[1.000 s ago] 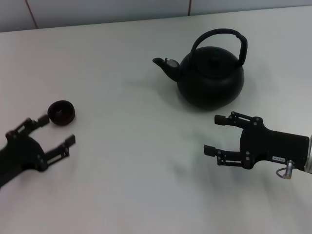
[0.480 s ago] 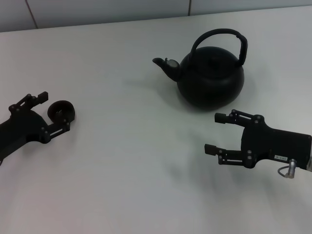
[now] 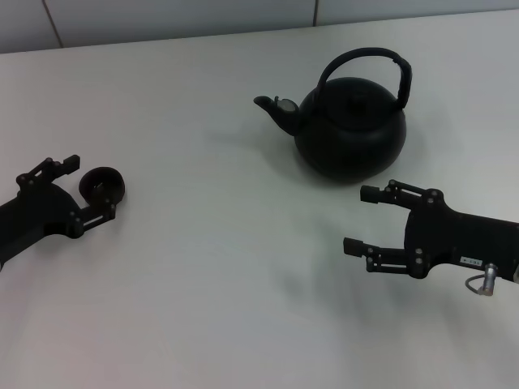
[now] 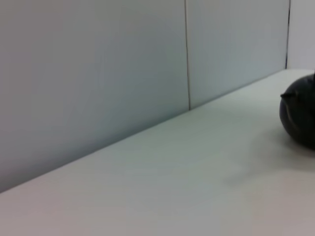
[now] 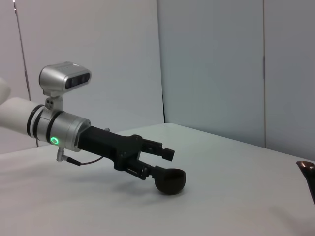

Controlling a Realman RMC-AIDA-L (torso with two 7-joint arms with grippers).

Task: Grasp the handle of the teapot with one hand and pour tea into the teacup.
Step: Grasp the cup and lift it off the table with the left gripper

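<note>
The matte black teapot (image 3: 350,134) stands upright at the back right of the white table, spout pointing left, its arched handle (image 3: 365,55) free of both grippers. Its body edge also shows in the left wrist view (image 4: 301,115). The small dark teacup (image 3: 103,185) sits at the left. My left gripper (image 3: 91,188) is open, one finger on each side of the teacup. The right wrist view shows that gripper (image 5: 165,164) and the teacup (image 5: 170,181), with the lower finger close against the cup. My right gripper (image 3: 360,219) is open and empty, in front of the teapot, apart from it.
The white table (image 3: 219,267) stretches between the two arms. A grey panelled wall (image 3: 162,16) runs along its far edge. A silver camera (image 5: 65,76) sits on the left arm's wrist.
The left gripper moved forward until its fingers straddled the teacup, then held nearly still. The right gripper rose slightly. The teapot has not moved.
</note>
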